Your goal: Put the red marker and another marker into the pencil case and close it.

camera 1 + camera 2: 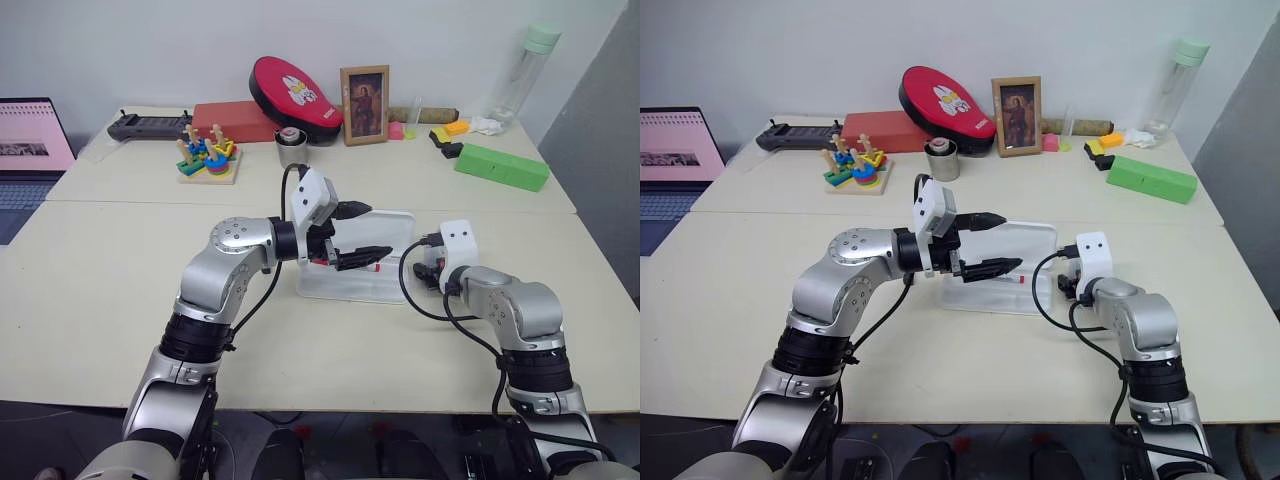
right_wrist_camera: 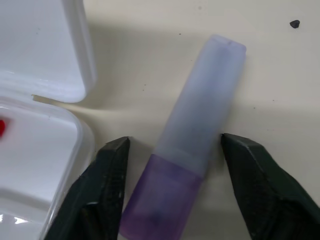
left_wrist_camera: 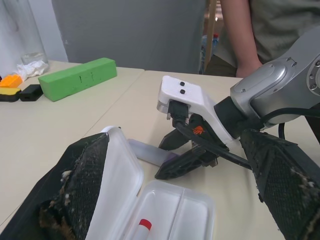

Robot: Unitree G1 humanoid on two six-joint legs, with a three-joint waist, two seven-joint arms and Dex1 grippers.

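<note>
Right wrist view: right pincer (image 2: 172,187) spread astride purple marker (image 2: 192,145), beside pencil case (image 2: 60,70).

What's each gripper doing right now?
Left gripper: open, empty, over the pencil case.
Right gripper: open, fingers straddling the purple marker, not gripping yet.

No text, number or brand can be read on any thing here. The laptop screen (image 1: 30,135) at the far left shows a pink page with dark lines, but they are too small to read. The red round pad (image 1: 293,96) carries a white cartoon picture and no clear letters. The framed picture (image 1: 364,105) has no legible caption.
</note>
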